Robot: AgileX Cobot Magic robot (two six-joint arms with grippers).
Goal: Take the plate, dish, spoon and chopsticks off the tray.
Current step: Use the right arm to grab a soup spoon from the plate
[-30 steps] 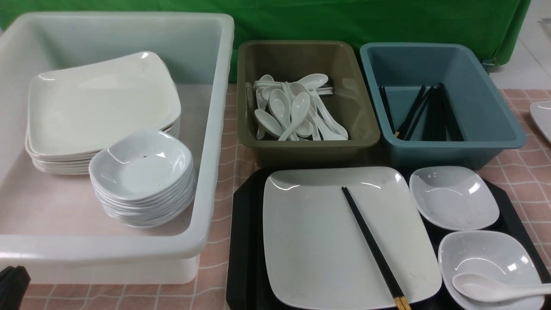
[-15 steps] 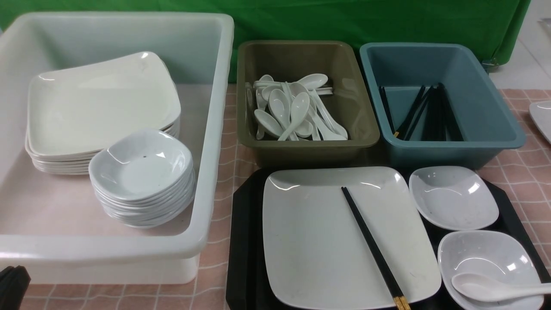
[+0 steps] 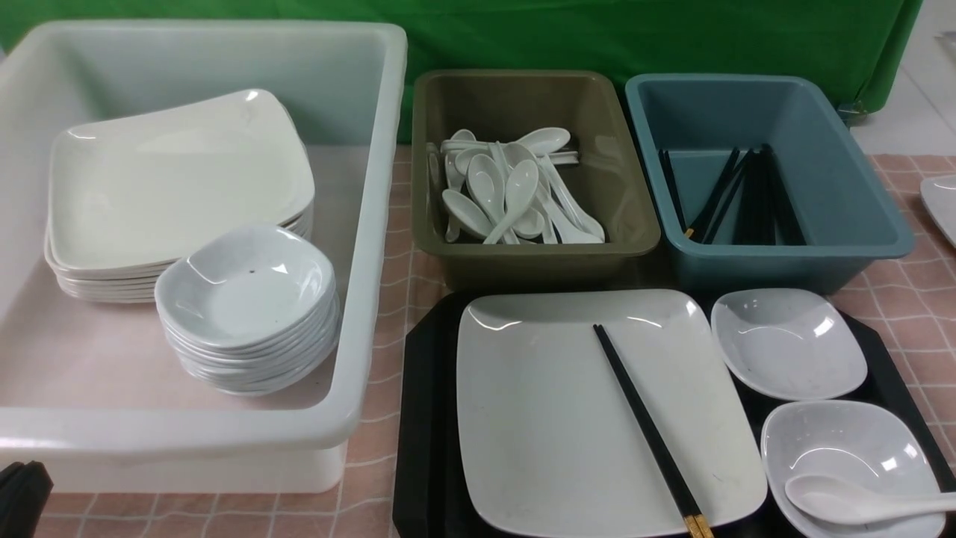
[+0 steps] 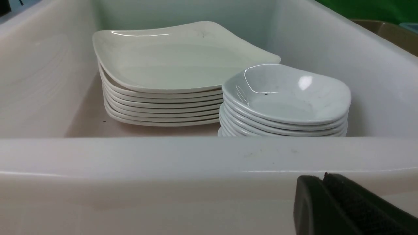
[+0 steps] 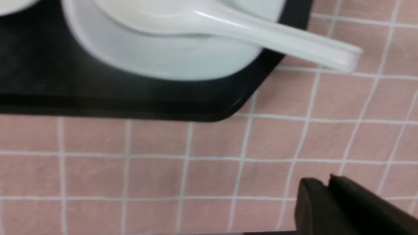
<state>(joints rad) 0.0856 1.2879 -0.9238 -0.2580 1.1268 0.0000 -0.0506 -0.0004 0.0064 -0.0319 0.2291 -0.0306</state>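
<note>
- Nothing on the desk (image 3: 388, 299) has shifted against the earlier frames; you will find every item where it lay, and the left arm's dark tip sits in the same near-left corner of the front view.
- You have the plate (image 3: 553, 418) lying flat on the left part of the tray (image 3: 426, 418), filling most of its width.
- You have the chopsticks (image 3: 646, 430) lying side by side across the plate, on a diagonal, with the gold ends over the plate's near rim.
- Right of the plate, two small white dishes stand on the tray: the far dish (image 3: 788, 344), and the near dish (image 3: 844, 448) in front of it.
- You will find the spoon (image 3: 859, 504) with its bowl resting in the near dish and its handle reaching right, past the tray's clipped corner and over the desk.
- Behind the tray stand an olive tub (image 3: 635, 224) holding loose white spoons (image 3: 508, 194) and a blue tub (image 3: 859, 209) holding black sticks (image 3: 747, 198).
- Left of the tray, a white tub (image 3: 373, 224) holds a plate stack (image 3: 179, 179) and a dish stack (image 3: 246, 291).
- Your left fingers (image 4: 307, 202) are pressed together on nothing, outside the white tub's near wall.
- Your right fingers (image 5: 313, 202) are likewise together and hold nothing, over bare desk near the tray's clipped corner.
</note>
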